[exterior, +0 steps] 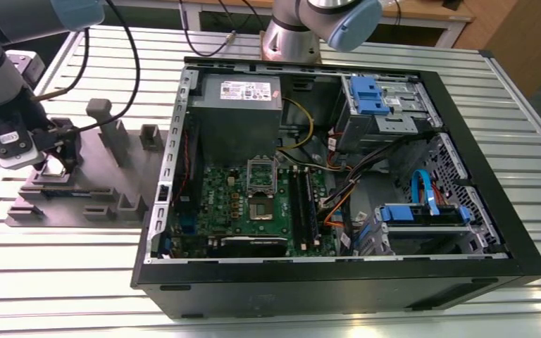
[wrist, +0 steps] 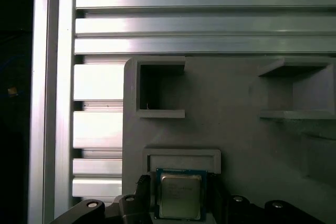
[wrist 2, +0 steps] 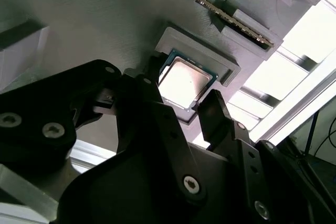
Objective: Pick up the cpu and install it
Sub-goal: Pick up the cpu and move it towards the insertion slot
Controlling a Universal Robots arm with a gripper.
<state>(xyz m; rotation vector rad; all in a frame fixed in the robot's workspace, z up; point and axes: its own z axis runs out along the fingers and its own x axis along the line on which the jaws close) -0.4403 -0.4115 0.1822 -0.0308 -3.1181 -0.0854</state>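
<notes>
The cpu (wrist 2: 185,81) is a small square chip with a silvery top, lying flat in a shallow recess of a grey fixture (exterior: 110,183) at the exterior view's left. In the first wrist view the cpu (wrist: 180,196) sits inside a raised grey border. My gripper (exterior: 56,160) hangs low over that recess. Its black fingers (wrist 2: 152,77) straddle the chip, one on each side and close to its edges, so the gripper (wrist 2: 181,86) stands open around it. The chip rests in the recess, not lifted.
The open computer case (exterior: 346,282) lies to the exterior view's right of the fixture, with the motherboard socket (exterior: 261,208) bare and its hinged frame (exterior: 262,171) raised. A grey power supply (exterior: 236,105) and blue drive bays (exterior: 369,95) fill the far part. Slatted metal table (exterior: 64,267) underneath.
</notes>
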